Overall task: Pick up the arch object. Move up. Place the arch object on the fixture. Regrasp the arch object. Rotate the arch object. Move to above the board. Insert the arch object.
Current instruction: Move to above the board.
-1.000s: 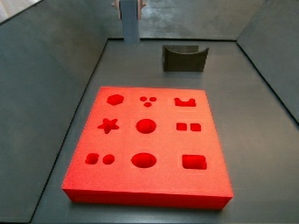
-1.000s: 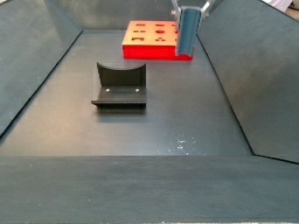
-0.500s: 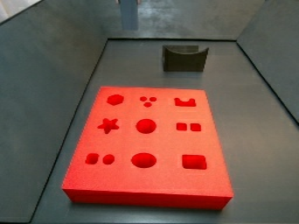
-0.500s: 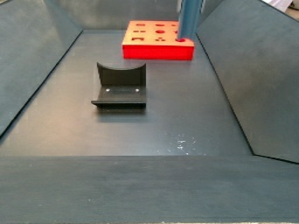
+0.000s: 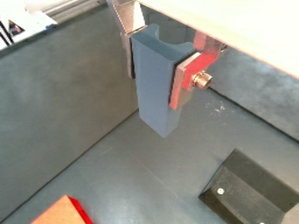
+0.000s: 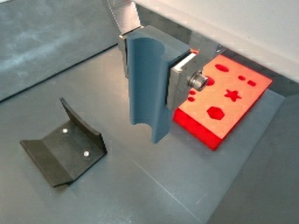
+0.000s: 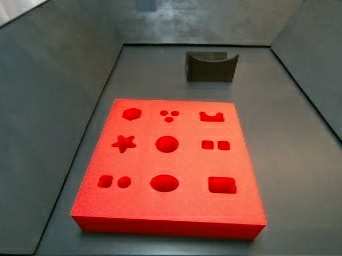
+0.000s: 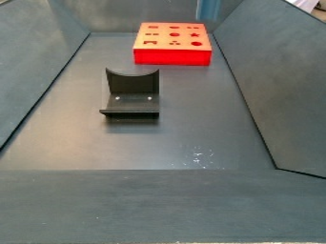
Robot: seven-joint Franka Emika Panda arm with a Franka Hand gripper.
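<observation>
The arch object [image 5: 156,83] is a slate blue-grey elongated block that hangs upright above the floor. The gripper [image 5: 158,66] is shut on its upper part, silver plates on both sides. Both wrist views show this grip, and the arch object [image 6: 146,87] sits between the plates of the gripper [image 6: 152,70]. The fixture [image 6: 65,149] stands on the floor below and to one side, also seen as the dark fixture [image 7: 210,66] at the far end. The red-orange board [image 7: 187,212] lies flat on the floor. Neither side view shows the gripper, only the lower end of the arch object.
Grey walls enclose the dark floor on all sides. In a side view the fixture [image 8: 130,92] stands mid-floor and the board [image 8: 173,57] lies beyond it near the far wall. A corner of the board [image 5: 65,213] and the fixture [image 5: 251,188] show in a wrist view.
The gripper has risen out of the top of both side views, where only the lower end of the arch object still shows. The board and the fixture have not moved.
</observation>
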